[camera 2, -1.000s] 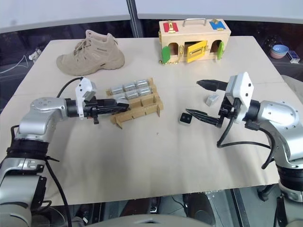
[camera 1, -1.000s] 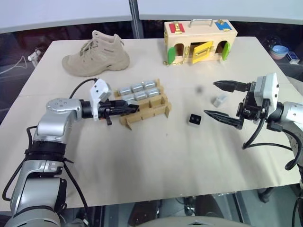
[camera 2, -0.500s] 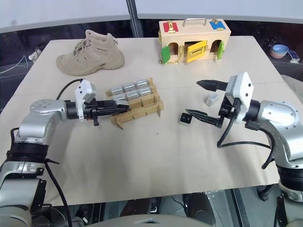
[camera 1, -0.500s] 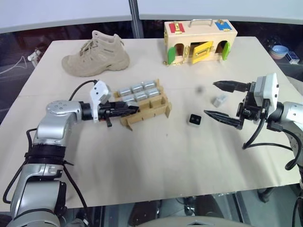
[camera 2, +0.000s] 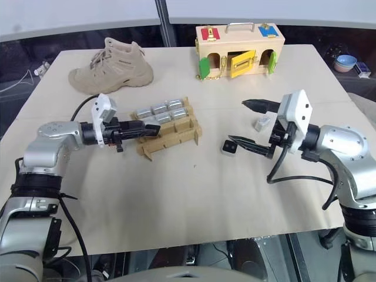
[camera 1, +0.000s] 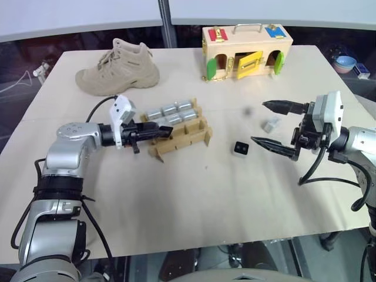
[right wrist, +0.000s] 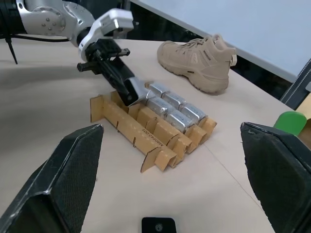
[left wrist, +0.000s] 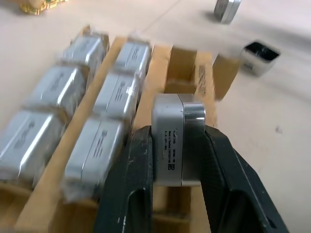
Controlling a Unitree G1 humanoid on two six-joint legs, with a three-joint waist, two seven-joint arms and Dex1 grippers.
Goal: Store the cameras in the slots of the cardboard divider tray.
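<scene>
The cardboard divider tray (camera 1: pixel 187 136) lies left of the table's middle, with several silver cameras (camera 1: pixel 171 112) filling its two far rows. My left gripper (left wrist: pixel 177 145) is shut on another silver camera (left wrist: pixel 176 138), held just above the tray's open row beside the filled ones. Two loose cameras lie on the table to the right: one with a black face (camera 1: pixel 240 148) and a silver one (camera 1: pixel 271 125). My right gripper (camera 1: pixel 258 122) hovers open near them, its fingers spread wide with nothing between them.
A tan boot (camera 1: pixel 117 67) sits at the back left. A wooden box with coloured doors (camera 1: pixel 247 50) stands at the back centre. A blue bowl (camera 1: pixel 346 61) rests beyond the table's right edge. Bare table surface stretches in front of the tray.
</scene>
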